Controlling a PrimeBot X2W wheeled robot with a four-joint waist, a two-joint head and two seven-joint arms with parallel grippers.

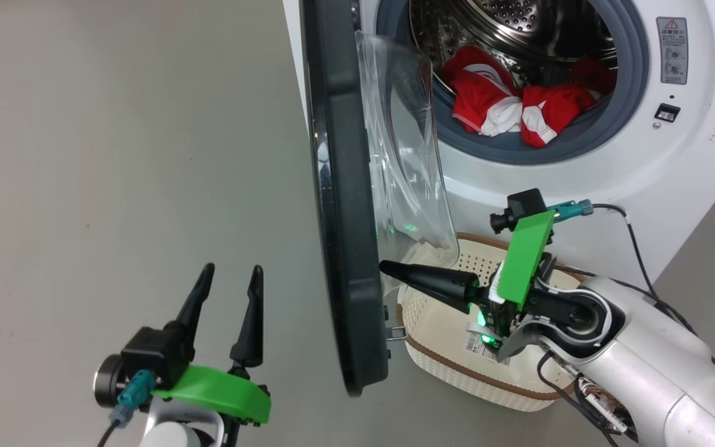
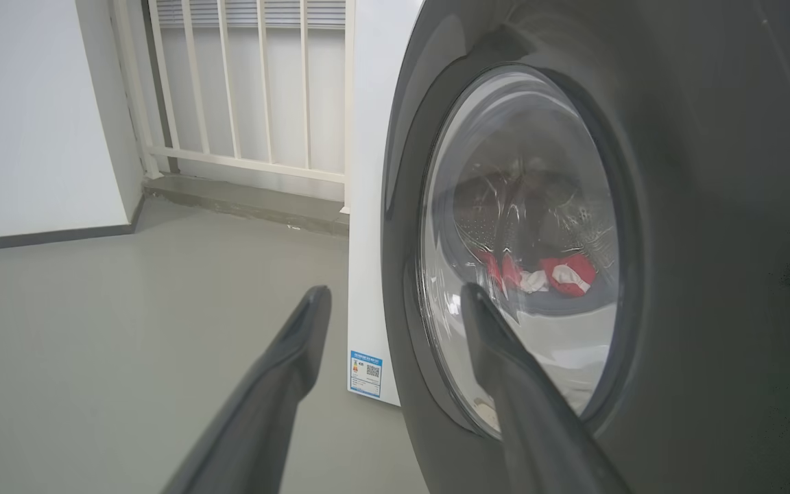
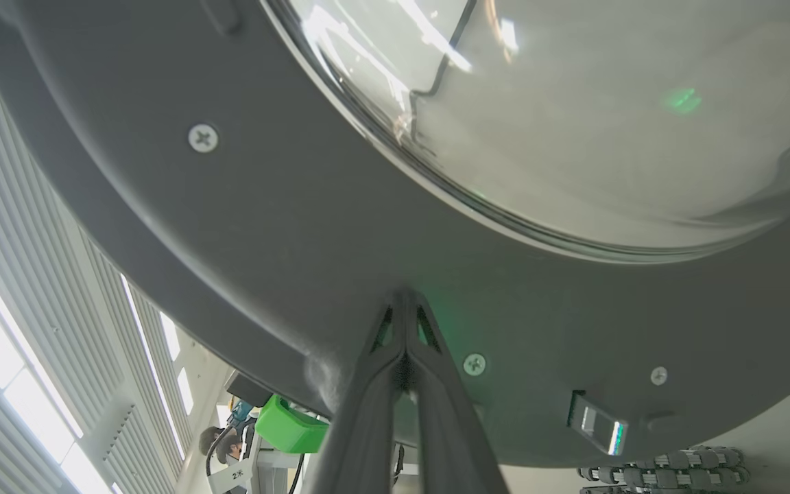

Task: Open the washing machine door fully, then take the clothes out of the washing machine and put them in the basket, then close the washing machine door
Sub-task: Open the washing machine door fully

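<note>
Glossy black washing machine door [image 1: 344, 205], only half open, could slip off the pinched-shut, empty right gripper [image 1: 383, 267] pushing its inner rim and swing shut; left gripper [image 1: 232, 269] hangs wide open, empty.

Black-rimmed washing machine door [image 1: 342, 205] stands open, edge-on; red-white clothes [image 1: 500, 102] inside washing machine [image 1: 581, 186] drum; cream basket [image 1: 450, 372] below opening.
</note>
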